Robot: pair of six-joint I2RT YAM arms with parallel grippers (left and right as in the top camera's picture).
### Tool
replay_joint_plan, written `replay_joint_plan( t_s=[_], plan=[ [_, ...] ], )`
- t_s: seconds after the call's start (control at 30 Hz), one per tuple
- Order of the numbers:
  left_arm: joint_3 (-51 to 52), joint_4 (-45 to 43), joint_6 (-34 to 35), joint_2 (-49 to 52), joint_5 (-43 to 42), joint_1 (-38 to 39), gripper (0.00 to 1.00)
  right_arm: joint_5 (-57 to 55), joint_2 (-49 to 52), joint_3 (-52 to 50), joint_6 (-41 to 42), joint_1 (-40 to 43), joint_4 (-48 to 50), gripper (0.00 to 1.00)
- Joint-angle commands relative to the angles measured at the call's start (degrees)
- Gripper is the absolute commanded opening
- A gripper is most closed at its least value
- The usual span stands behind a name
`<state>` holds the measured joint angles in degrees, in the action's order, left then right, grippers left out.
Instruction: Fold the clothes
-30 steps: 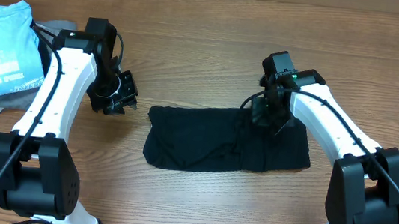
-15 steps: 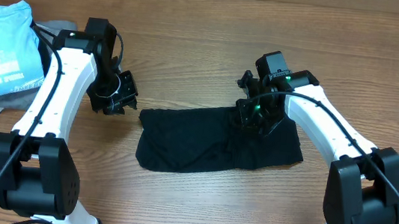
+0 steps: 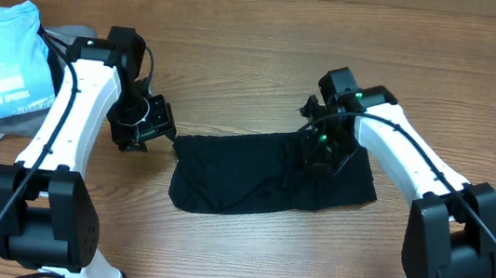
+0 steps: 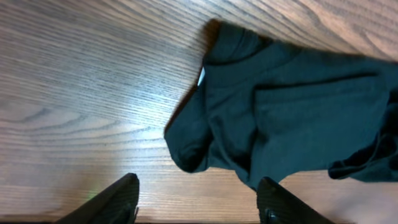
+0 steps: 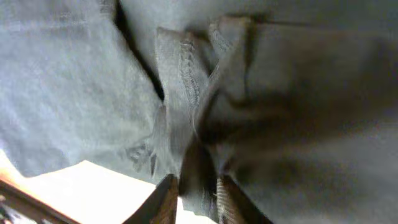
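Plainly, the left claw (image 4: 198,198) is released, its two fingers (image 4: 121,196) spread wide above the bare table (image 4: 74,93) with nothing between them. The black shirt (image 3: 263,173) lies on the table just ahead of this claw and to one side, a rumpled corner near the fingertips but apart from them. The right claw (image 5: 196,196) is just above the shirt's other end, with a ridge of cloth between its narrowly parted fingers. Whether it clamps that cloth I cannot tell.

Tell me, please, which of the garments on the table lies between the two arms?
The black garment, spread out in the middle; the light blue t-shirt and the grey garment both lie out beyond the left arm.
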<state>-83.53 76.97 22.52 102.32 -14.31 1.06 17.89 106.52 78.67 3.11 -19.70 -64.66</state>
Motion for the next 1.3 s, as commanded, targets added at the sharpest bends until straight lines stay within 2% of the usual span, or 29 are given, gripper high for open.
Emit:
replay_joint_plan(
  t_s=[0.0,0.23,0.37,0.57,0.7,0.77,0.93,1.0,1.03,1.07,1.1,1.27],
  plan=[
    [0.61,-0.61,-5.31,-1.40,-0.72,2.54,0.67,-1.42,-1.09,8.35,0.11,1.11,-2.71,0.31],
    [10.25,-10.56,-7.34,-1.38,-0.72,8.85,0.81,-8.59,-2.27,17.99,5.62,4.24,-10.84,0.39],
    [16.55,-16.70,-7.30,-1.38,-0.07,11.23,0.83,-8.90,-2.27,18.32,5.95,6.86,-13.62,0.40],
    [25.05,-27.96,-7.06,-1.38,0.42,11.82,0.94,-8.90,-2.27,18.32,5.90,9.35,-15.17,0.40],
    [28.81,-34.75,-5.40,-1.36,0.17,11.82,0.95,-8.90,-2.27,18.32,5.90,9.49,-15.17,0.39],
    [29.55,-36.24,-5.33,-1.36,-1.05,11.85,0.88,-8.87,-2.29,18.32,5.90,9.49,-15.21,0.40],
    [29.70,-36.68,-5.40,-1.36,-3.76,11.85,0.53,-8.87,-2.27,18.32,5.92,9.49,-15.17,0.40],
    [29.70,-36.52,-5.40,-1.36,-3.76,11.82,0.33,-8.90,-2.27,18.32,5.92,9.51,-15.21,0.39],
    [29.68,-36.48,-5.40,-1.36,-3.74,11.82,0.14,-8.92,-2.29,18.32,5.92,9.51,-15.21,0.39],
    [29.51,-36.24,-5.40,-1.38,-3.72,11.65,0.06,-8.96,-2.27,18.32,5.90,9.51,-15.19,0.39],
    [29.11,-35.71,-5.40,-1.38,-3.41,11.23,0.04,-9.49,-2.27,18.32,5.95,9.53,-15.15,0.39],
    [23.32,-31.28,-6.80,-1.42,-3.04,5.20,0.04,-15.87,-2.27,18.32,8.74,10.95,-15.56,0.39]
  ],
)
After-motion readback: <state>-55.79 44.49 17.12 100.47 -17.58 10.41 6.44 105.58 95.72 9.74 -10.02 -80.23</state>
